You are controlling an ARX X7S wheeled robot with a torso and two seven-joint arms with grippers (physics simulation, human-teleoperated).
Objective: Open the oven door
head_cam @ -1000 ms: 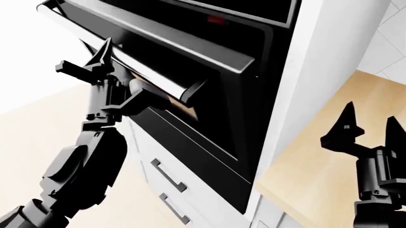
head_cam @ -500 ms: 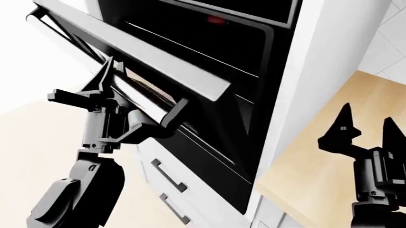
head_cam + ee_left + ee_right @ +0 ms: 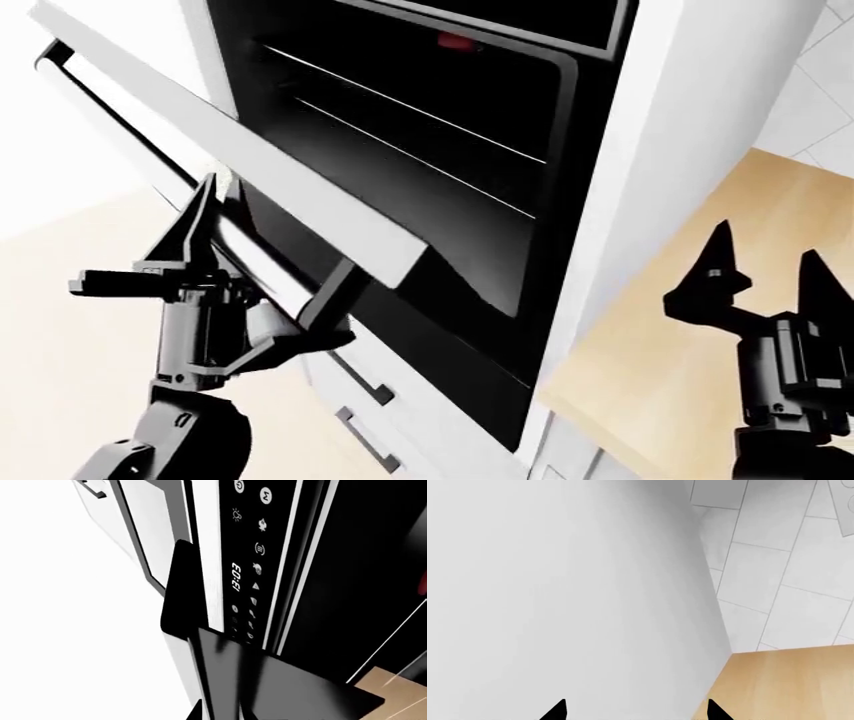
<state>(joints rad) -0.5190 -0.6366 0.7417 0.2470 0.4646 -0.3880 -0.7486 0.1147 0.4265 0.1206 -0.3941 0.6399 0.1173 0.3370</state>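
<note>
We see the left gripper (image 3: 234, 275) clamped on the oven door (image 3: 287, 190) handle (door ajar); right gripper (image 3: 761, 275) jaws apart.

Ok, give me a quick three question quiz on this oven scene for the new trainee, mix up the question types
1. True or false: the oven door is fully shut against the oven.
2. Which gripper is at the door's handle? A) left gripper B) right gripper C) both
3. Fill in: the right gripper's fingers are spread and holding ____.

Key:
1. False. The door is tipped outward from its top, and the racks inside show.
2. A. The left gripper's fingers straddle the handle; the right one hangs off to the side over the wooden counter.
3. Nothing.
</note>
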